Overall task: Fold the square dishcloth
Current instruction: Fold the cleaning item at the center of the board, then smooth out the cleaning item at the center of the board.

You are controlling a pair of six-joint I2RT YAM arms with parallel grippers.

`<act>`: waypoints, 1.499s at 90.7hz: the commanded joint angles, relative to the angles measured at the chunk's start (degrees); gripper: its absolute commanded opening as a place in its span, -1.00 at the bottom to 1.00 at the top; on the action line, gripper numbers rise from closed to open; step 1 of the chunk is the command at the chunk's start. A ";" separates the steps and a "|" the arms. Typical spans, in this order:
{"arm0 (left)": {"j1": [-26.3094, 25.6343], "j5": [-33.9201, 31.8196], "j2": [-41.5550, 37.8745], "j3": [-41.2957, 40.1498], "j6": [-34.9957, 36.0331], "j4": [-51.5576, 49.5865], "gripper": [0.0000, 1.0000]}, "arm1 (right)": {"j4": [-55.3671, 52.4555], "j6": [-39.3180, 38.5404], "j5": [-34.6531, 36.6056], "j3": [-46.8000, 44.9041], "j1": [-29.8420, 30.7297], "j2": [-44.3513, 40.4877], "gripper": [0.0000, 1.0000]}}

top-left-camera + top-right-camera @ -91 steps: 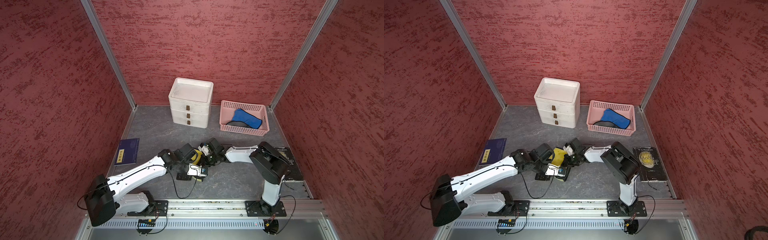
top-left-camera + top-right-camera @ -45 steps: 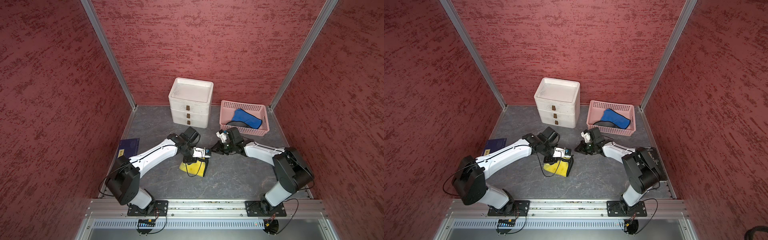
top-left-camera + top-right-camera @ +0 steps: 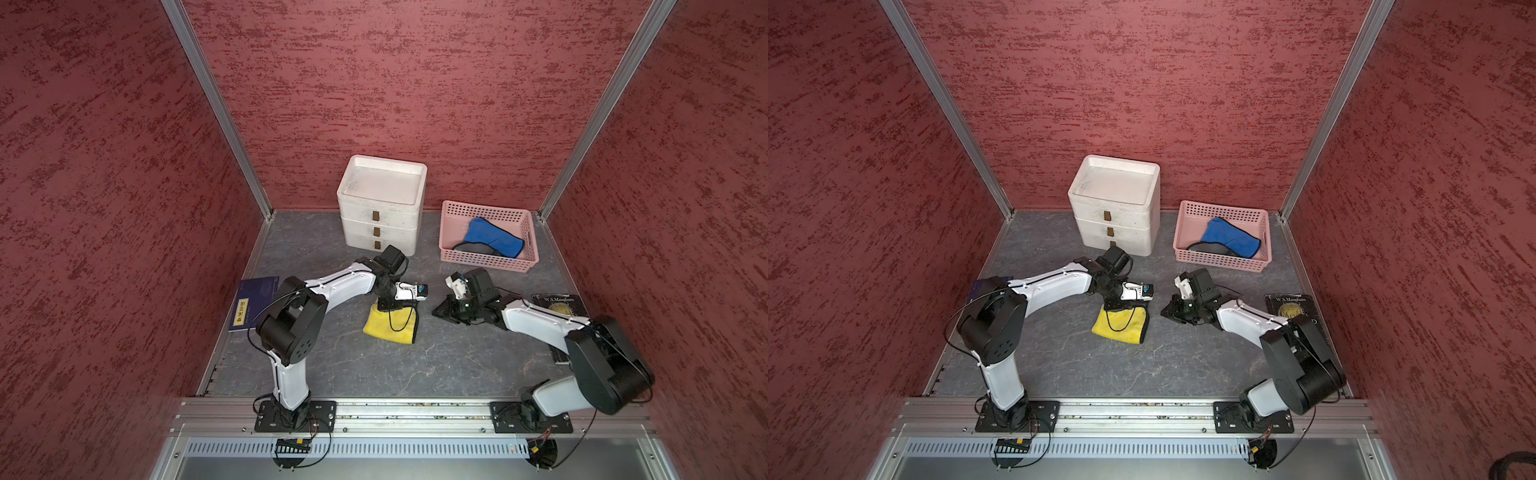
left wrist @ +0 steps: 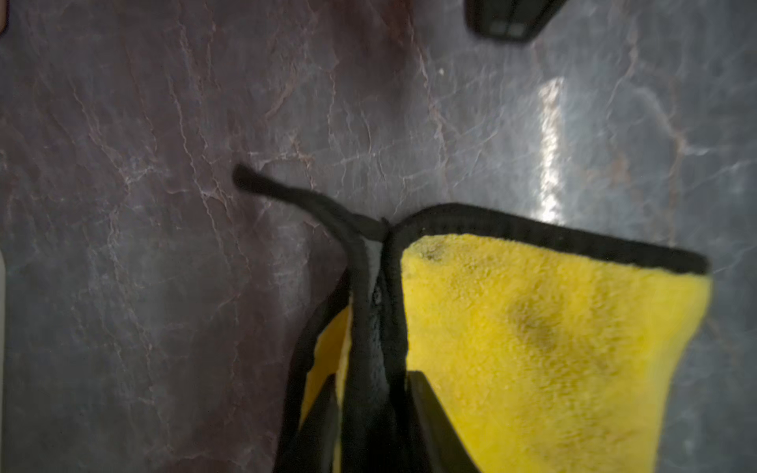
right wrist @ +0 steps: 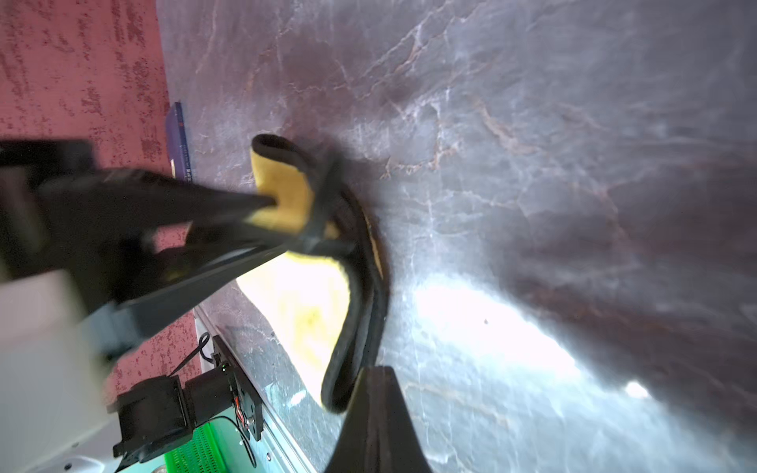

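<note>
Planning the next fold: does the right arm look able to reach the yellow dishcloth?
Probably yes: only bare table separates the right gripper from the dishcloth; the left gripper occupies its back end.

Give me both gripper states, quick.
Left gripper: open, jaws parted around the black hem of the dishcloth.
Right gripper: shut, holding nothing.

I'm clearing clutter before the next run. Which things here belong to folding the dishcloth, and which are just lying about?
For the job:
- yellow dishcloth
- left gripper, at the cloth's far edge
- right gripper, beside the cloth

Lying about:
- white drawer unit
- pink basket with a blue cloth in it
- blue book
- black book
</note>
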 commanded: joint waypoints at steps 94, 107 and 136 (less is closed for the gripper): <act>6.37 -5.66 -4.56 -14.29 -11.70 17.86 -0.15 | 18.82 11.85 1.95 4.26 17.23 16.10 -1.00; 6.41 -2.46 -7.64 -15.70 -11.97 16.10 0.03 | 19.38 12.43 1.96 5.14 18.92 15.36 -1.00; 7.43 0.43 -21.25 -15.80 -13.02 11.35 0.45 | 25.59 14.31 0.69 3.59 19.19 24.00 -1.00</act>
